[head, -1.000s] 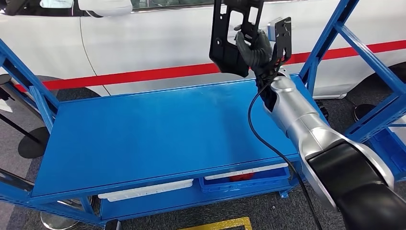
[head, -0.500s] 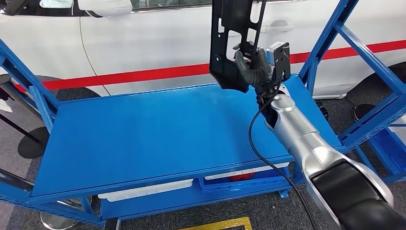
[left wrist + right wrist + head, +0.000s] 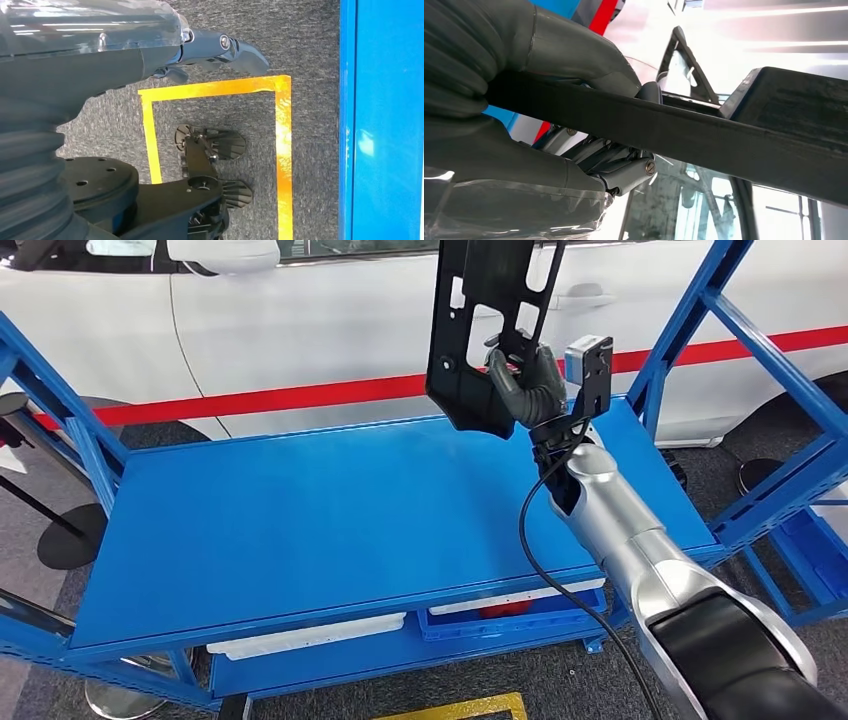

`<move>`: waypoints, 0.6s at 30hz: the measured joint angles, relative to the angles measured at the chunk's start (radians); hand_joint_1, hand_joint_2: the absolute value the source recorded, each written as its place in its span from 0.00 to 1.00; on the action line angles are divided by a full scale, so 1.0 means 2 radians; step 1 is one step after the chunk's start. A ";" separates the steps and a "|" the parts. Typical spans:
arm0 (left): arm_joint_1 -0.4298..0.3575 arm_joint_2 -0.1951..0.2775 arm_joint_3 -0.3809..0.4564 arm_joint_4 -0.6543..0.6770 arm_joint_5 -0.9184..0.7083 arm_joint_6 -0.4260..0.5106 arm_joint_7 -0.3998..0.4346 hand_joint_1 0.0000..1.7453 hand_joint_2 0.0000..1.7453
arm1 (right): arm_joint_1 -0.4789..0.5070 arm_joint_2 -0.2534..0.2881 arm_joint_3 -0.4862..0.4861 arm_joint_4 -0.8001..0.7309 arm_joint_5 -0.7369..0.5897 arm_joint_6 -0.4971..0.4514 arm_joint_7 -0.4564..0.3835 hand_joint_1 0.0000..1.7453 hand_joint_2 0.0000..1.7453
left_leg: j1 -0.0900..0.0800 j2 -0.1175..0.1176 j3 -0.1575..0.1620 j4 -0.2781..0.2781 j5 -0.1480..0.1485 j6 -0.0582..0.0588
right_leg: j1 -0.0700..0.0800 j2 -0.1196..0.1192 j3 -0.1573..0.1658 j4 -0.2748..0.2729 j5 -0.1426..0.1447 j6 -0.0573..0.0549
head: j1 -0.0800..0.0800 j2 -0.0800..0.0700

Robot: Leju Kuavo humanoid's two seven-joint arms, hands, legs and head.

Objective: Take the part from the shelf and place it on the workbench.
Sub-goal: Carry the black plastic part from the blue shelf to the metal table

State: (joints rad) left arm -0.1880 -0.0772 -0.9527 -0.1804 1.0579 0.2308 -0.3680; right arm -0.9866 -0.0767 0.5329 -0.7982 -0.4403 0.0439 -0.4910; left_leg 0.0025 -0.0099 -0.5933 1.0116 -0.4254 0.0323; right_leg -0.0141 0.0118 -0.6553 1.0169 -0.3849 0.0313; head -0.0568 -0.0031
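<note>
Down on the lower level of the blue rack, at about six o'clock in the head view, sit two shallow trays side by side: one white tray (image 3: 305, 635) whose contents I cannot make out, and one blue bin (image 3: 520, 618) with something red (image 3: 503, 609) lying in it, too hidden to name. Above them spreads the blue tabletop (image 3: 330, 520), one broad flat surface framed by blue uprights (image 3: 690, 330) at three o'clock and at nine o'clock.

Up at twelve o'clock, the right hand (image 3: 527, 380) has its dark fingers wrapped round the one black part (image 3: 480, 325), a flat plastic panel with cut-out openings, held upright in the air above the far edge of the tabletop and not touching it. In the right wrist view the right hand's fingers (image 3: 574, 55) and thumb clamp a black bar of the part (image 3: 704, 135) between them.

The left hand (image 3: 220, 50) hangs beside the robot over grey carpet, with yellow floor tape (image 3: 215, 90) marking out a square below it; its fingers are spread.

Behind the rack stands one white car (image 3: 300, 330) with a red barrier belt strung in front of it. No readable writing or labels show anywhere.
</note>
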 joint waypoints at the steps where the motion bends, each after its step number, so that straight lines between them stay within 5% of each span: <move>1: 0.000 0.000 0.000 0.000 0.000 0.000 0.000 0.00 1.00 | 0.000 0.000 -0.002 -0.001 0.000 0.000 0.000 1.00 1.00 | 0.002 0.001 0.001 -0.003 0.002 0.002 | 0.000 0.000 -0.006 0.015 -0.011 0.001 | 0.000 0.000; 4: -0.001 0.000 0.000 0.000 -0.002 0.003 0.001 0.00 1.00 | 0.002 0.000 -0.008 -0.002 -0.003 0.003 0.000 1.00 1.00 | 0.003 0.002 0.001 -0.004 0.004 0.005 | -0.002 -0.001 -0.049 0.110 -0.059 0.004 | 0.000 0.000; 6: 0.000 0.000 -0.001 0.000 -0.004 0.006 0.002 0.00 1.00 | 0.005 0.000 -0.011 -0.002 -0.007 0.008 0.000 1.00 1.00 | 0.003 0.002 0.001 -0.003 0.003 0.004 | -0.005 -0.002 -0.062 0.141 -0.064 0.006 | 0.000 0.000; 9: 0.000 0.000 -0.001 0.000 -0.005 0.009 0.002 0.00 1.00 | 0.005 0.000 -0.016 -0.005 -0.010 0.013 0.001 1.00 1.00 | 0.005 0.000 0.001 0.003 -0.002 -0.004 | -0.008 -0.004 -0.017 0.058 -0.023 0.007 | 0.000 0.000; 11: 0.000 0.000 -0.001 0.000 -0.005 0.008 -0.001 0.00 1.00 | 0.005 0.002 -0.019 -0.006 -0.010 0.016 0.001 1.00 1.00 | 0.005 0.000 -0.001 0.007 -0.005 -0.011 | -0.006 -0.004 0.006 0.013 -0.012 0.003 | 0.000 0.000; 15: 0.000 0.000 -0.001 0.000 -0.006 0.007 -0.004 0.00 1.00 | 0.005 0.005 -0.022 -0.006 -0.009 0.023 0.002 1.00 1.00 | 0.006 0.001 -0.004 0.011 -0.010 -0.024 | -0.004 -0.003 0.007 0.006 -0.012 -0.010 | 0.000 0.000; 18: 0.000 0.000 -0.001 0.000 -0.005 0.007 -0.005 0.00 1.00 | 0.006 0.008 -0.024 -0.005 -0.008 0.026 0.001 1.00 1.00 | 0.007 0.002 -0.033 0.077 -0.048 -0.029 | -0.004 -0.003 0.007 0.004 -0.011 -0.019 | 0.000 0.000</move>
State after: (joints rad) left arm -0.1887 -0.0772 -0.9548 -0.1804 1.0471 0.2447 -0.3773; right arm -0.9755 -0.0604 0.4852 -0.8079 -0.4560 0.0968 -0.4882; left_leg 0.0174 -0.0062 -0.6595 1.1660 -0.5220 -0.0252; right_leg -0.0229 0.0057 -0.6403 1.0252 -0.4063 -0.0072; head -0.0570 -0.0031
